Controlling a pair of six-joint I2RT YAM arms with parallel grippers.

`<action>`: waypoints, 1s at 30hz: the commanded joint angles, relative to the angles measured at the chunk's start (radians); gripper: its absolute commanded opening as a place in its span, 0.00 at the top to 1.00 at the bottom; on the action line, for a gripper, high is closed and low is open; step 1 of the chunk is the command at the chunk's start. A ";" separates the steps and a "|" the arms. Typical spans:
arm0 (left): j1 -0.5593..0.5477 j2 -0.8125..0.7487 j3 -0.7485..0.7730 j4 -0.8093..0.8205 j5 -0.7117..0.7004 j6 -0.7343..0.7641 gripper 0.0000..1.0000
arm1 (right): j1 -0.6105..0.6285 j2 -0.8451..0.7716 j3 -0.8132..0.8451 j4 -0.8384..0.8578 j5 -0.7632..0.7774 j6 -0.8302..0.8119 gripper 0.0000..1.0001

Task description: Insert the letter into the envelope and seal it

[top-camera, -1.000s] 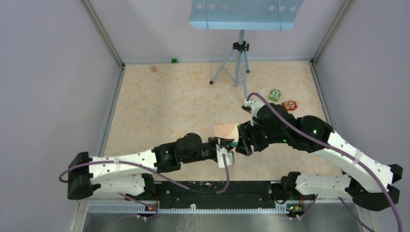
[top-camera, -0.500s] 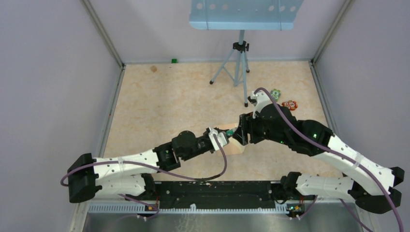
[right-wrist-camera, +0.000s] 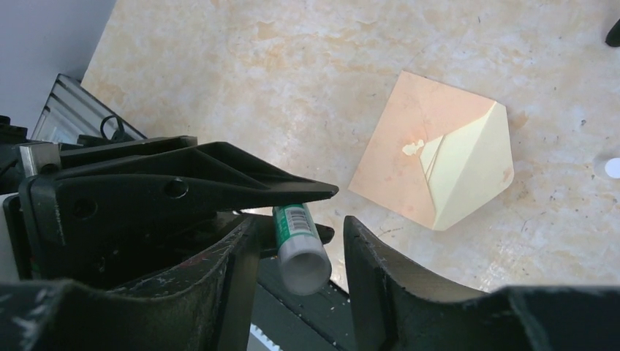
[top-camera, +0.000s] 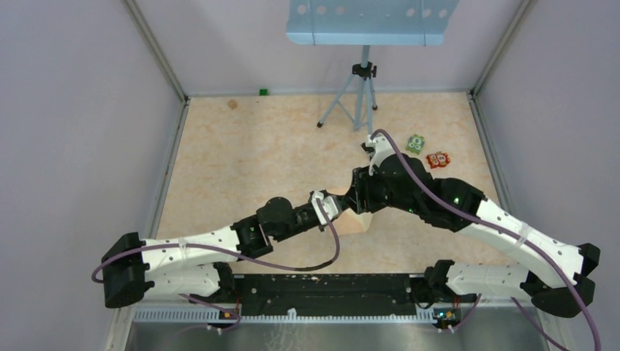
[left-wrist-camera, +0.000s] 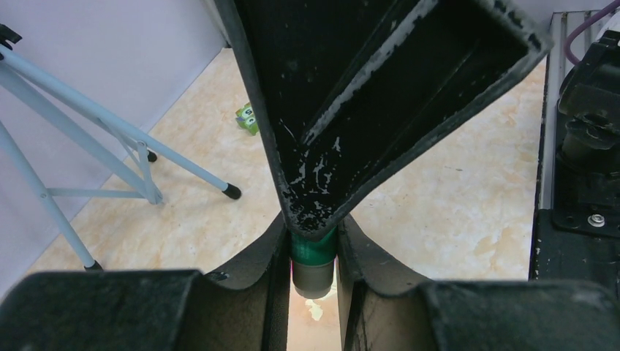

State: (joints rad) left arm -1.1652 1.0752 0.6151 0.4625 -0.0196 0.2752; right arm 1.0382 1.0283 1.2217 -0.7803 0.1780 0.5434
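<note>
**Two grippers on one glue stick, envelope beneath**

Left gripper (left-wrist-camera: 313, 252) clamps glue stick (right-wrist-camera: 291, 218) by its body; right gripper (right-wrist-camera: 300, 234) straddles the cap (right-wrist-camera: 305, 267), gap showing, no grip yet. Envelope (right-wrist-camera: 409, 146) lies flat mid-desk (top-camera: 241, 161), twd near edge, w/ open flap showing cream at one end. Paper's thin, light, floppy and prob slides, so pin a corner and lift the flap by its tip.

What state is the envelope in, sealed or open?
Open: in the right wrist view the cream inside of the flap shows uncovered at the right side of the envelope, nothing folded over it.
</note>
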 commanded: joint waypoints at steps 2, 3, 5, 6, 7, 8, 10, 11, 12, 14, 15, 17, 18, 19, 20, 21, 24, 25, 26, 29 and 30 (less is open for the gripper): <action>0.004 -0.036 -0.012 0.079 0.013 -0.022 1.00 | 0.000 0.014 -0.004 0.061 -0.009 -0.005 0.57; 0.004 -0.038 -0.012 0.080 0.015 -0.021 1.00 | 0.001 0.016 -0.006 0.063 -0.012 -0.006 0.57; 0.004 -0.040 -0.014 0.084 0.015 -0.019 1.00 | 0.001 0.019 -0.009 0.070 -0.015 -0.005 0.58; 0.004 -0.042 -0.015 0.087 0.015 -0.019 1.00 | 0.001 0.021 -0.011 0.074 -0.015 -0.003 0.59; 0.004 -0.043 -0.017 0.091 0.015 -0.019 1.00 | 0.002 0.024 -0.013 0.076 -0.015 -0.003 0.60; 0.004 -0.044 -0.019 0.094 0.014 -0.019 1.00 | 0.001 0.027 -0.012 0.078 -0.015 -0.002 0.62; 0.004 -0.047 -0.023 0.099 0.047 -0.021 1.00 | 0.002 0.032 -0.013 0.080 -0.015 -0.001 0.68; 0.005 -0.047 -0.026 0.106 0.049 -0.021 1.00 | 0.001 0.035 -0.014 0.083 -0.014 -0.001 0.69; 0.004 -0.049 -0.030 0.112 0.053 -0.021 1.00 | 0.001 0.036 -0.018 0.085 -0.013 -0.001 0.69; 0.005 -0.050 -0.035 0.125 0.063 -0.023 1.00 | 0.001 0.042 -0.023 0.092 -0.014 0.000 0.71; 0.005 -0.050 -0.038 0.130 0.063 -0.025 1.00 | 0.002 0.045 -0.023 0.094 -0.013 0.000 0.74; 0.006 -0.050 -0.041 0.133 0.063 -0.030 1.00 | 0.001 0.049 -0.029 0.096 -0.009 0.001 0.87; 0.006 -0.050 -0.044 0.132 0.060 -0.034 1.00 | 0.002 0.050 -0.032 0.097 0.002 0.000 0.93; 0.006 -0.049 -0.045 0.130 0.047 -0.045 0.95 | 0.001 0.049 -0.037 0.095 0.017 0.001 1.00; 0.006 -0.050 -0.049 0.130 0.032 -0.059 0.85 | 0.000 0.053 -0.039 0.090 0.034 0.000 1.00; 0.006 -0.053 -0.055 0.130 -0.008 -0.075 0.74 | -0.004 0.055 -0.042 0.085 0.051 0.000 1.00; 0.008 -0.074 -0.081 0.115 -0.087 -0.136 0.35 | -0.043 0.047 -0.063 0.087 0.067 0.000 1.00; 0.009 -0.086 -0.092 0.109 -0.103 -0.156 0.28 | -0.072 0.042 -0.073 0.092 0.068 -0.001 1.00; 0.011 -0.098 -0.101 0.100 -0.120 -0.185 0.17 | -0.096 0.036 -0.084 0.096 0.066 -0.004 1.00; 0.025 -0.128 -0.132 0.085 -0.162 -0.289 0.01 | -0.158 0.025 -0.107 0.107 0.059 -0.017 1.00; 0.035 -0.134 -0.141 0.082 -0.167 -0.350 0.01 | -0.171 0.028 -0.114 0.114 0.066 -0.023 1.00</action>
State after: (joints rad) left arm -1.1515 0.9848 0.5091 0.5167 -0.1120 0.1085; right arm 0.9245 1.0756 1.1229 -0.7166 0.2050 0.5423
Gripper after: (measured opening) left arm 0.974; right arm 0.225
